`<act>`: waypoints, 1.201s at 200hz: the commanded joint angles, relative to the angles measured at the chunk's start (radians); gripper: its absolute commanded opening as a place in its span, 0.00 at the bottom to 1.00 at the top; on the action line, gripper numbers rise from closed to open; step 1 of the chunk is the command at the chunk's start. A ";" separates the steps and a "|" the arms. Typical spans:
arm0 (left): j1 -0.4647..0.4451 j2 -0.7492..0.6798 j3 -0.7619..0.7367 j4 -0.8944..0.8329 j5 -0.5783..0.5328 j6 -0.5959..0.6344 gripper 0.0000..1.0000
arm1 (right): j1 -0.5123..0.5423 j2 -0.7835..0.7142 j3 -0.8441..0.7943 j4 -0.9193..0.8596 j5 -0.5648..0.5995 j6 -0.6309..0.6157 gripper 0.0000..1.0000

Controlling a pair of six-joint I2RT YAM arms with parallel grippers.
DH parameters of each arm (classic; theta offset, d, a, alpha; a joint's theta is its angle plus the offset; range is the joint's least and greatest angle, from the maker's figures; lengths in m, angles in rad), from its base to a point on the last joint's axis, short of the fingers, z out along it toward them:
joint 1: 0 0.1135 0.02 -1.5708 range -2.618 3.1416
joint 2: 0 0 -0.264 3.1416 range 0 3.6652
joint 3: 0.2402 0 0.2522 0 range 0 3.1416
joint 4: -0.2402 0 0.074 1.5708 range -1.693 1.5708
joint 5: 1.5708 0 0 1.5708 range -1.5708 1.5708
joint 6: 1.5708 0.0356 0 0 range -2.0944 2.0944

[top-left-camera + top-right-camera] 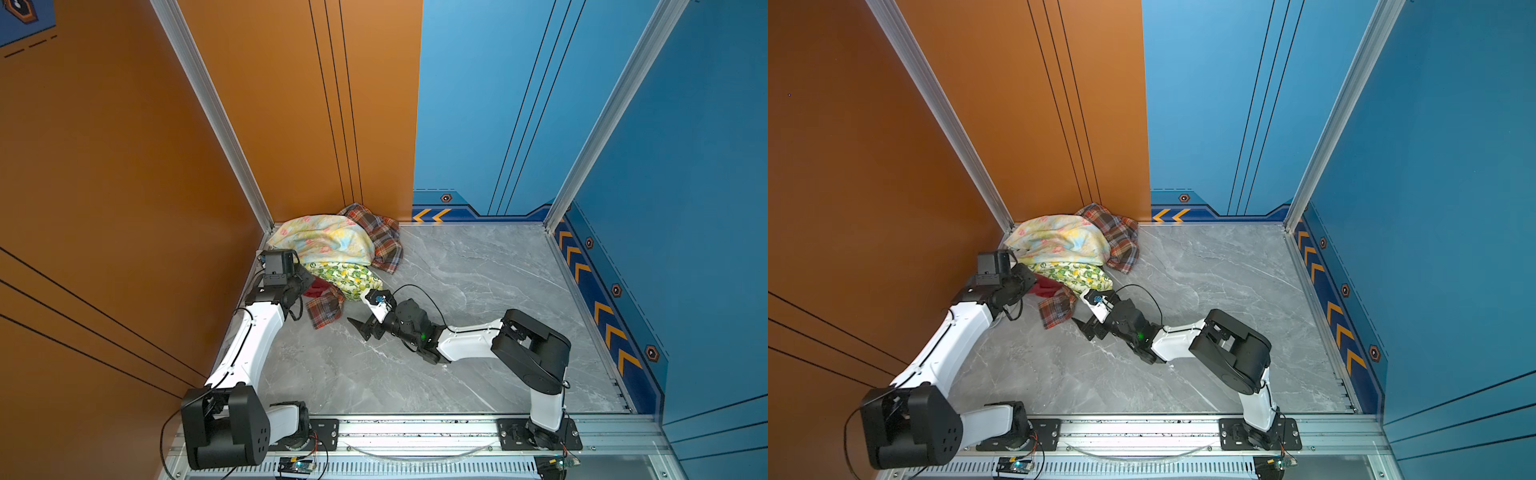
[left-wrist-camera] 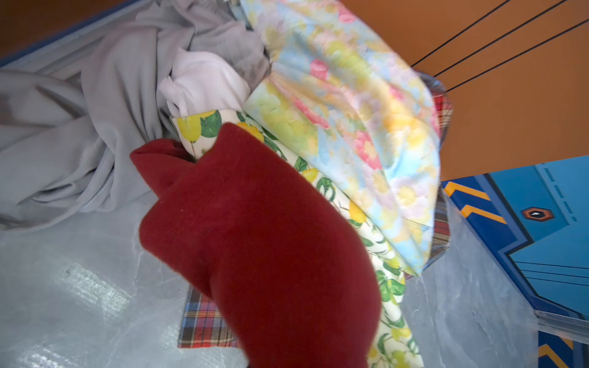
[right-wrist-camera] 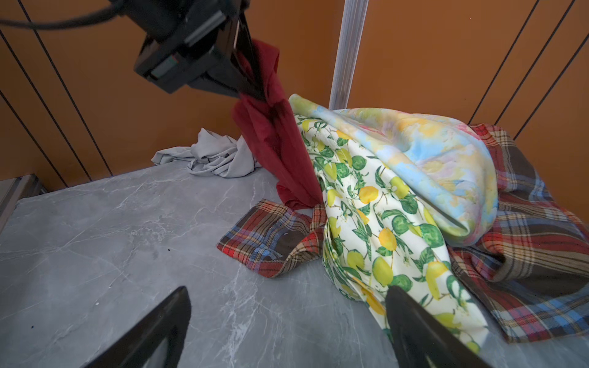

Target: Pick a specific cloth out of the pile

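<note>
The cloth [image 2: 271, 239], plain dark red, fills the middle of the left wrist view and hides that gripper's jaws. In the right wrist view my left gripper [image 3: 251, 86] is shut on the cloth's [image 3: 277, 143] upper end, which hangs from it down to the floor beside the pile [image 3: 414, 159]. In both top views the left gripper [image 1: 307, 282] [image 1: 1034, 286] is at the pile's [image 1: 328, 241] [image 1: 1059, 241] near left edge, with a little of the cloth [image 1: 316, 286] [image 1: 1046, 287] showing. My right gripper [image 1: 359, 309] [image 3: 287, 302] stands open low over the floor, clear of the lemon-print cloth [image 3: 366, 207].
A red-brown plaid cloth [image 3: 271, 235] spreads under the pile onto the grey marble floor [image 1: 478, 311]. A crumpled grey cloth [image 3: 216, 156] lies by the orange wall [image 1: 124, 166], behind the cloth. The pile sits in the back left corner against a metal post [image 3: 347, 47].
</note>
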 commanded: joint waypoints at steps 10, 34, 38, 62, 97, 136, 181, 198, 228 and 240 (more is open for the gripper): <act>-0.004 -0.043 0.134 -0.070 -0.023 0.042 0.00 | -0.004 -0.041 0.016 -0.031 0.024 0.020 0.96; -0.006 -0.040 0.215 -0.074 0.001 0.048 0.00 | -0.004 -0.043 0.034 -0.046 0.024 0.020 0.97; -0.006 -0.037 0.228 -0.076 0.005 0.048 0.00 | -0.004 -0.044 0.037 -0.050 0.024 0.020 0.96; -0.011 -0.020 0.298 -0.083 0.022 0.053 0.00 | -0.005 -0.047 0.056 -0.063 0.021 0.020 0.96; -0.021 -0.009 0.376 -0.089 0.022 0.063 0.00 | -0.003 -0.059 0.074 -0.074 0.019 0.021 0.97; -0.046 0.000 0.467 -0.113 0.038 0.079 0.00 | -0.003 -0.082 0.088 -0.072 0.022 0.012 0.97; -0.104 0.017 0.601 -0.165 0.045 0.104 0.00 | -0.003 -0.130 0.104 -0.064 0.014 0.011 0.98; -0.124 0.018 0.641 -0.176 0.049 0.116 0.00 | -0.003 -0.146 0.111 -0.063 0.012 0.008 0.98; -0.155 0.020 0.704 -0.194 0.081 0.119 0.00 | -0.006 -0.151 0.156 -0.086 0.002 -0.015 0.99; -0.175 0.018 0.731 -0.206 0.082 0.126 0.00 | -0.006 -0.148 0.183 -0.100 -0.007 -0.021 0.99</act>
